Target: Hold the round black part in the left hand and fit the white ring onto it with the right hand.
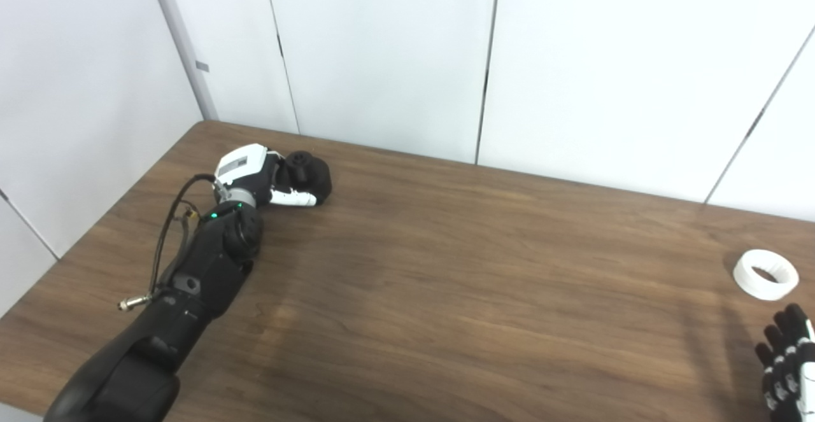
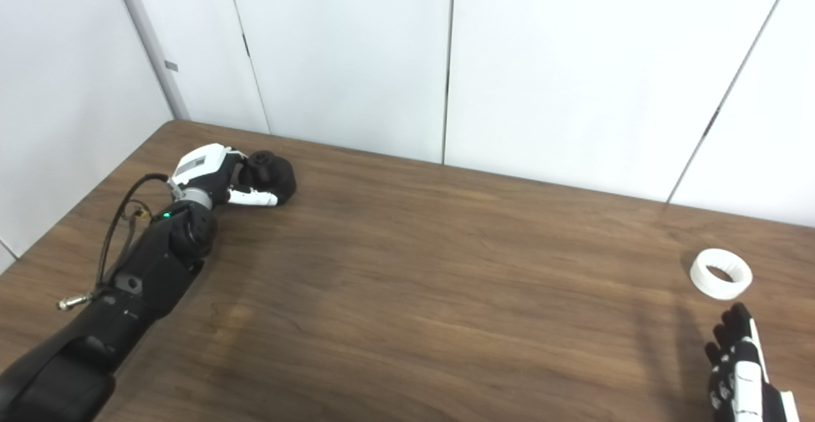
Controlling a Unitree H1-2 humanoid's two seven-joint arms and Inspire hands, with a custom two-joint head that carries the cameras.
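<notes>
Woodgrain covers the brown table, which runs up to white wall panels at the far side. Far on the left, the left hand, white-backed with black fingers, lies at table level with its fingers curled around the round black part, which rests on the tabletop against the palm; a white thumb lies along the part's near side. The black left forearm stretches back to the near left edge, with a thin cable looping beside it. Well apart, at the right side of the table, the white plastic ring lies flat, opening upward. Just near of it, the right hand enters from the near right corner, fingers extended and slightly apart, holding nothing and not touching the ring.
</notes>
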